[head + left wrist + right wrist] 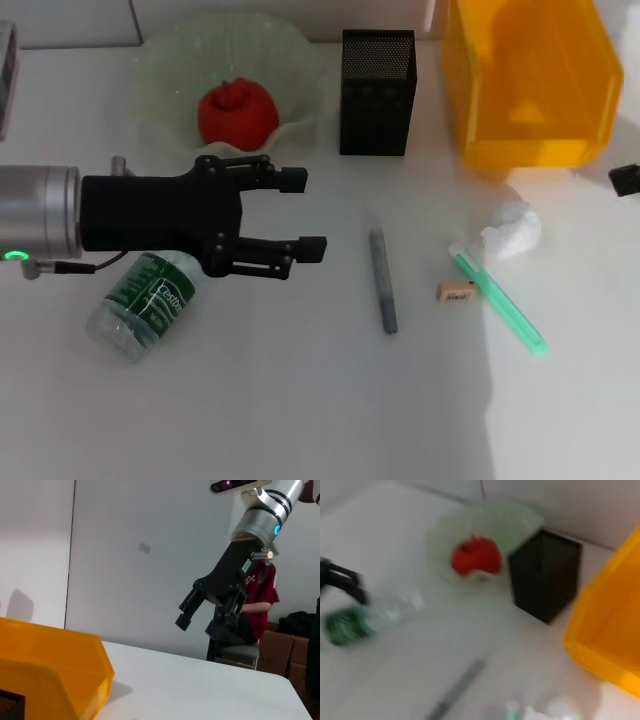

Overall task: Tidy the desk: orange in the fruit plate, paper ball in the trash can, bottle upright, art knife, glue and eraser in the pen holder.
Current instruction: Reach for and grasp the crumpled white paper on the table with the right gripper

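My left gripper (301, 213) is open and empty, hovering just past the cap end of a clear bottle with a green label (148, 302) that lies on its side. A red round fruit (237, 113) sits in the pale green fruit plate (300, 60). A grey art knife (382, 281), a small tan eraser (456, 292), a green glue stick (500, 302) and a white paper ball (512, 230) lie on the table. The black mesh pen holder (377, 92) stands at the back. My right gripper (200, 622) hangs open, high above the table's right edge.
A yellow bin (530, 150) stands at the back right, beside the pen holder. The right wrist view shows the plate (520, 520), the pen holder (545, 575), the bin (610, 625) and the bottle (355, 622). A person in red (262, 587) sits beyond the table.
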Controlling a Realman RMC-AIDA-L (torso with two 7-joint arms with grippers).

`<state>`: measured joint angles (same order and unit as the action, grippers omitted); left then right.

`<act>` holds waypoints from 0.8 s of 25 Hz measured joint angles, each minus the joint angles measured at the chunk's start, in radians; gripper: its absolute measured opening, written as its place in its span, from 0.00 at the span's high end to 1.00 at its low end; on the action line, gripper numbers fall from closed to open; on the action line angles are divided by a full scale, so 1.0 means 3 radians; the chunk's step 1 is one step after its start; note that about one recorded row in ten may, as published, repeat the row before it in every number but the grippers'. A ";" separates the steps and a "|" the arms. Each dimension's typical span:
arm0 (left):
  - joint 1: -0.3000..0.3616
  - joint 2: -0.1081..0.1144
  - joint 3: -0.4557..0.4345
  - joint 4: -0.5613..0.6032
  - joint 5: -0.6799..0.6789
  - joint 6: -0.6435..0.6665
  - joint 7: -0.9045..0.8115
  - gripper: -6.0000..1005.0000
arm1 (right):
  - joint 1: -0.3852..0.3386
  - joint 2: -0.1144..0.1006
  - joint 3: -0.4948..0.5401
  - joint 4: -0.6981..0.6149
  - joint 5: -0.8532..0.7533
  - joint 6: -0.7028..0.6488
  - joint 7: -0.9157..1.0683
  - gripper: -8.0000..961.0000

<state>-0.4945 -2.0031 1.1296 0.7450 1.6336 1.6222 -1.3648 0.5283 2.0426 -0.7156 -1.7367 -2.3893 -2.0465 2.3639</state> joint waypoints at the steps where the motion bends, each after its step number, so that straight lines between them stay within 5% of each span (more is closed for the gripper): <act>1: -0.0006 -0.0005 0.0005 0.0000 0.0000 -0.0016 0.0000 0.17 | 0.0107 0.0011 -0.0146 0.0067 -0.0259 0.0084 0.0029 0.18; 5: -0.0012 -0.0021 0.0029 -0.0001 0.0002 -0.0054 -0.0002 0.17 | 0.0494 0.0065 -0.0435 0.0924 -0.0964 0.0639 0.0044 0.18; 11: 0.0001 -0.0065 -0.0001 -0.0005 0.0150 -0.0081 -0.0022 0.17 | 0.0737 0.0062 -0.0749 0.2072 -0.1122 0.1435 0.0034 0.20; 20: 0.0015 -0.0087 -0.0002 -0.0014 0.0169 -0.0096 -0.0031 0.17 | 0.0902 0.0075 -0.1025 0.2884 -0.1207 0.2191 0.0057 0.24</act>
<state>-0.4898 -2.0291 1.1290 0.7406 1.6843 1.5936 -1.3743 0.7990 2.0651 -1.0232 -0.8714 -2.7514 -1.3892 2.3811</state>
